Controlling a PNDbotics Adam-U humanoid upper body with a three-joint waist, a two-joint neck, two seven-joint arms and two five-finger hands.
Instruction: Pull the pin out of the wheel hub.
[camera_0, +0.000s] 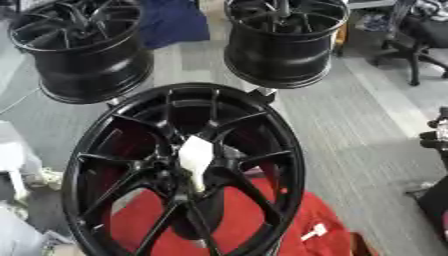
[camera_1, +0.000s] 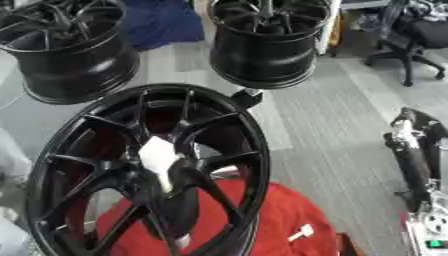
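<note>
Three black alloy wheels are in view. The nearest wheel hub (camera_0: 184, 170) lies roughly flat and fills the lower left, its thin spokes meeting at the centre. Two more black wheels sit behind it, one at the upper left (camera_0: 80, 50) and one at the upper centre (camera_0: 284, 42), both lying with their spoked faces up.

One white pin (camera_0: 196, 159) sticks out of the centre of the near wheel. It is a pale, blocky shape, wider at the top and narrowing downward, and it sits right at the meeting of the spokes.

A red cloth (camera_0: 254, 222) lies behind and below the near wheel, showing through the gaps between spokes. It carries one small white tag (camera_0: 315, 231); no writing on it can be read. No brand or lettering can be made out on any wheel.

The robot's right arm (camera_1: 416, 160), black with silver parts, rises at the right edge of the right eye view, well apart from the pin. Its hand cannot be made out, so whether its fingers are spread or curled cannot be told. The floor is grey carpet (camera_0: 350, 140). One black office chair (camera_0: 420, 40) stands at the upper right.
</note>
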